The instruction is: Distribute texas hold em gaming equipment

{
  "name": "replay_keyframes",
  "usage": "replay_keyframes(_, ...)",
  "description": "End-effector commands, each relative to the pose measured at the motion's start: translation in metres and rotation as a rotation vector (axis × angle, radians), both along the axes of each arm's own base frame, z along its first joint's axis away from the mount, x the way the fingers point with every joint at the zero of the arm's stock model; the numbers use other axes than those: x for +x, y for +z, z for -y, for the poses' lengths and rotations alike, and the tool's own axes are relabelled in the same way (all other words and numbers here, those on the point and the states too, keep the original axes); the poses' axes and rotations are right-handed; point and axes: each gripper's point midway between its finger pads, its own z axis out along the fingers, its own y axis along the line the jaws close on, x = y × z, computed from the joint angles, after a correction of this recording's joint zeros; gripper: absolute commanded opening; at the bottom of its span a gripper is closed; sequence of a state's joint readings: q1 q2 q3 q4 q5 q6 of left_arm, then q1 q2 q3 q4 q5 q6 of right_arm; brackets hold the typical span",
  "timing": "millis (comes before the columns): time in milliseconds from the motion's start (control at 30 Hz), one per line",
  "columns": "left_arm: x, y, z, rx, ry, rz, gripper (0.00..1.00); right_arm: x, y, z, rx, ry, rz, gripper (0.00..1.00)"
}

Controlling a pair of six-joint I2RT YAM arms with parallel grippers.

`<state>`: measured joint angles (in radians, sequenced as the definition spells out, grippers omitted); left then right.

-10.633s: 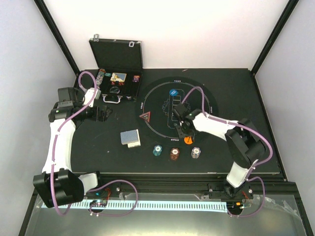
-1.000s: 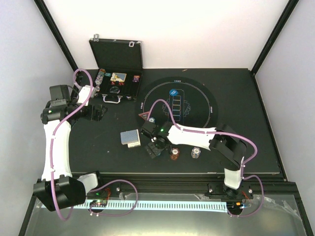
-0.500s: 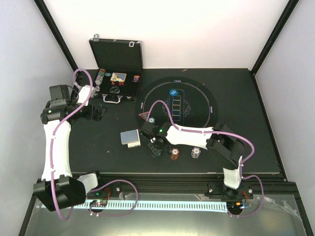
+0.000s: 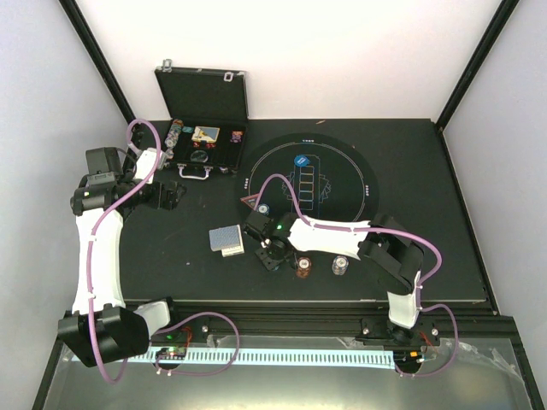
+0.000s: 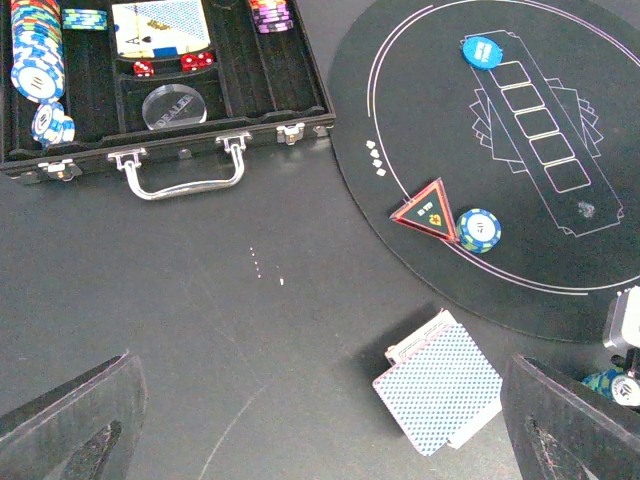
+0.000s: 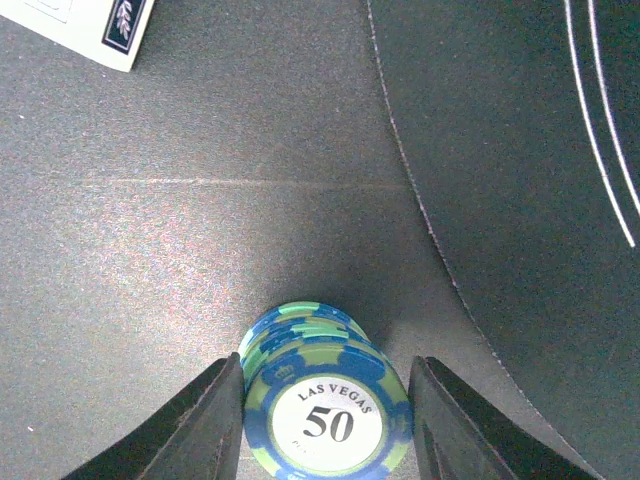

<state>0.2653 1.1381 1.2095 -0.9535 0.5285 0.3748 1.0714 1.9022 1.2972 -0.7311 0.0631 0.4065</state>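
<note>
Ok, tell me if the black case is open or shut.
Open. The black case has its lid raised, and chips and cards lie exposed in its tray.

**Readable print: one chip face, one dealer disc, one card index**

The top chip of the teal chip stack (image 6: 322, 400) reads "LAS VEGAS" over a large "50", with a small crown sign on its rim. In the black case (image 5: 322, 95), the clear disc (image 5: 174, 106) is lettered "DEALER", and the face-up playing card (image 5: 160, 27) shows an "A" index at its corner. The round mat (image 5: 600, 200) bears white suit signs near its edge and a row of five card-shaped boxes. The blue disc (image 5: 482, 51) and the red triangle marker (image 5: 428, 208) carry print too small to read. A white card corner (image 6: 90, 30) shows a leaf-like emblem.
</note>
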Motion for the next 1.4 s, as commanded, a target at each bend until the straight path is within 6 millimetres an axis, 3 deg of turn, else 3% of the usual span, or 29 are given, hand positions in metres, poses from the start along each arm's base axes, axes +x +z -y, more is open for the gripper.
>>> replay_keyframes(0, -0.003, 0.024, 0.001, 0.013, -0.015, 0.058, 0.99, -0.001, -0.006, 0.0, -0.007, -0.003, -0.004, 0.47)
replay_keyframes(100, -0.003, 0.024, 0.001, 0.016, -0.014, 0.059, 0.99, -0.002, -0.007, 0.0, -0.011, -0.001, -0.008, 0.47)
replay_keyframes(200, -0.003, 0.025, 0.001, 0.016, -0.014, 0.061, 0.99, -0.004, -0.006, -0.001, -0.006, 0.005, -0.012, 0.55)
replay_keyframes(467, -0.002, 0.025, 0.0, 0.019, -0.014, 0.061, 0.99, -0.004, -0.005, -0.002, 0.0, 0.007, -0.013, 0.56)
replay_keyframes(1067, -0.002, 0.025, 0.0, 0.02, -0.013, 0.061, 0.99, -0.003, 0.006, -0.005, 0.013, 0.01, -0.003, 0.24)
replay_keyframes(1200, -0.002, 0.026, 0.0, 0.023, -0.013, 0.063, 0.99, 0.001, 0.018, -0.005, 0.012, 0.015, 0.017, 0.23)
replay_keyframes(1367, -0.002, 0.027, 0.0, 0.022, -0.011, 0.063, 0.99, 0.019, 0.043, 0.0, 0.018, -0.006, 0.064, 0.23)
